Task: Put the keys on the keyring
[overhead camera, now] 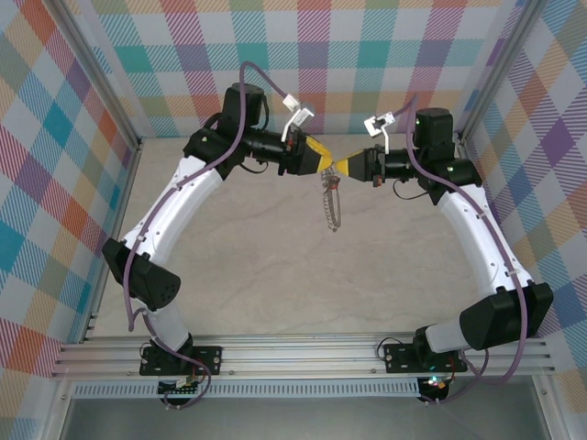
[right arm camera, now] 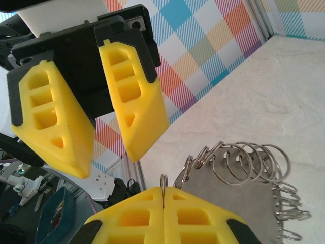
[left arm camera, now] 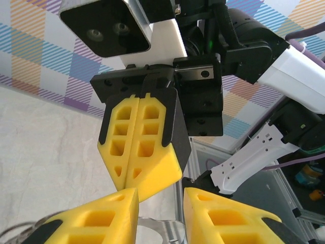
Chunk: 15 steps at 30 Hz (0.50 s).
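While my right claw (right arm camera: 163,192) pinches shut on a loop of the large grey metal plate fringed with silver rings (right arm camera: 233,203) — hanging just beneath — my left claw (right arm camera: 107,163) faces it, part-open.

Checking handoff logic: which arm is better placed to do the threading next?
Left, probably. The right gripper is shut on a loop of the keyring, steadying it; the left gripper faces it, jaws apart.

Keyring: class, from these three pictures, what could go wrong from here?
1. The right gripper seems to pinch the keyring only at its edge while the rest dangles, so it could slip out or swing.
2. The left gripper stands open, tip to tip with it; moving closer might knock them together.
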Motion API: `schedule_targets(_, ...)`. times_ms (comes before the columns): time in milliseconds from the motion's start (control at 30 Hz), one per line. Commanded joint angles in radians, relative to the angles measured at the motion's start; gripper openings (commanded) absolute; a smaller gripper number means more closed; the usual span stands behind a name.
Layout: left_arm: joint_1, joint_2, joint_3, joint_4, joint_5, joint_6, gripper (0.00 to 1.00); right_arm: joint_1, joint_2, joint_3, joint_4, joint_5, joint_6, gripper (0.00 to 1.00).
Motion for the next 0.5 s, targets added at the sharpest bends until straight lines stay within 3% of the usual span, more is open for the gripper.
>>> schedule_targets(0, -0.003, -0.032, -0.007, 0.019, 0.009, -0.014, 0.29, -0.001, -0.015, -0.004, 0.057, -0.021, 0.006, 0.0)
schedule_targets(467, -0.012, -0.003, -0.023, 0.011, 0.004, -0.005, 0.29, -0.001, -0.022, -0.008, 0.076, -0.031, 0.02, 0.0)
